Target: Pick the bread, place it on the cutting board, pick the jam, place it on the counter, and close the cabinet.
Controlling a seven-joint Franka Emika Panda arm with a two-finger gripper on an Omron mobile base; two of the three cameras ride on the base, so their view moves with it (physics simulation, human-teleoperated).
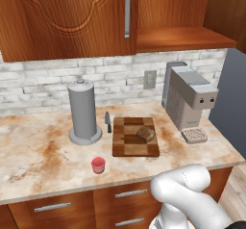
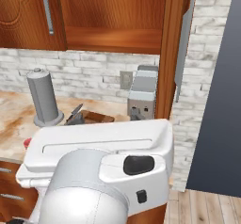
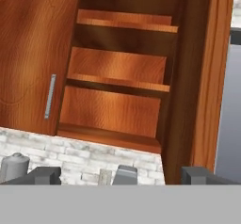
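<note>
Gripper (image 3: pixel 121 176) jaws stand fully apart and empty, facing the open cabinet (image 3: pixel 117 77). You can see the bread (image 1: pixel 146 134) on the cutting board (image 1: pixel 135 136) and the jam (image 1: pixel 98 165) on the counter (image 1: pixel 38 151). Only closing the door (image 2: pixel 184 44) remains.

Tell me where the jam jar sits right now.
In the left base view, the jam stands on the counter near its front edge, apart from the cutting board, ahead of the grey cylinder.
</note>
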